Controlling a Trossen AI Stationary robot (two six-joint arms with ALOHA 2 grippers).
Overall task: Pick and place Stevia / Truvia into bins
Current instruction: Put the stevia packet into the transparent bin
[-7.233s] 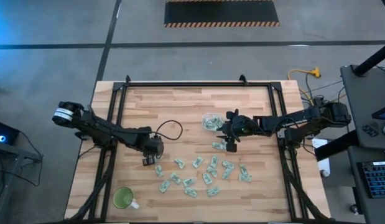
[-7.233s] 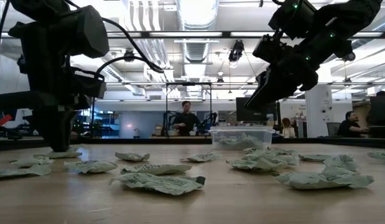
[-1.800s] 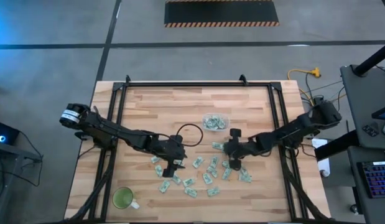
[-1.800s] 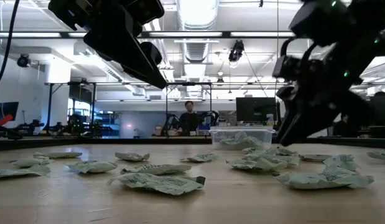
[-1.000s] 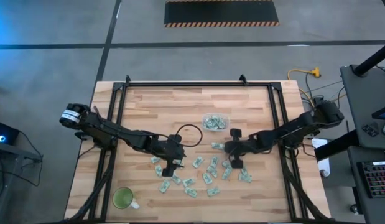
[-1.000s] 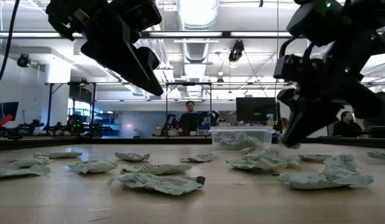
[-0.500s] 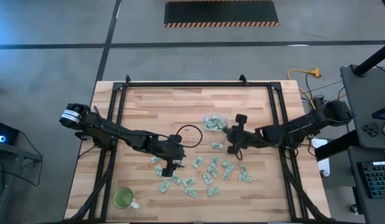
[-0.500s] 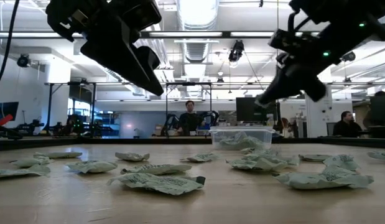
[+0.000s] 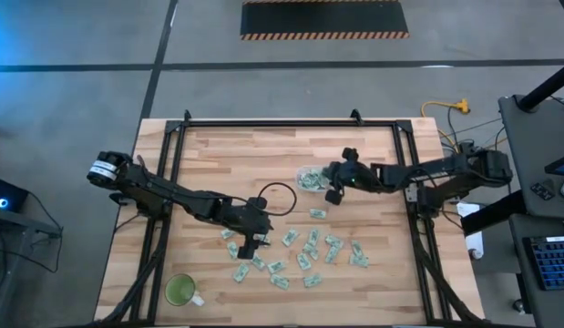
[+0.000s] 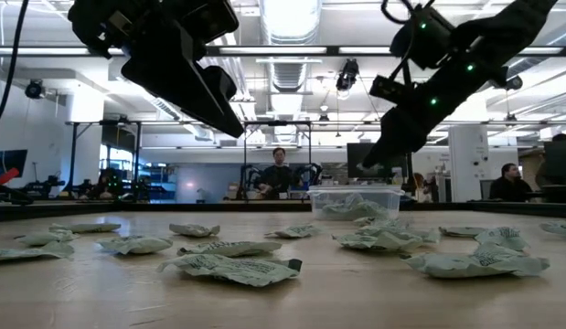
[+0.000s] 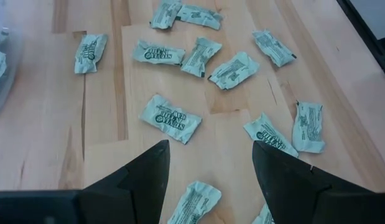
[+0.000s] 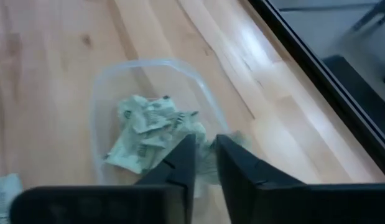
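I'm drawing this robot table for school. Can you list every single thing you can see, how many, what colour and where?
Sachets: about twenty loose, pale green and white, scattered on the near middle of the table; several more lie in the tub.
Tub: one, clear plastic, middle of the table, right of centre.
Cup: one, green with a handle, near-left corner.
Table: one, light wood in a black frame.
People: at least two, far off in the room behind the table.
Left gripper: one, dark, open, above the left part of the loose sachets, empty.
Right gripper: one, dark, at the tub's right edge, fingers a narrow gap apart.
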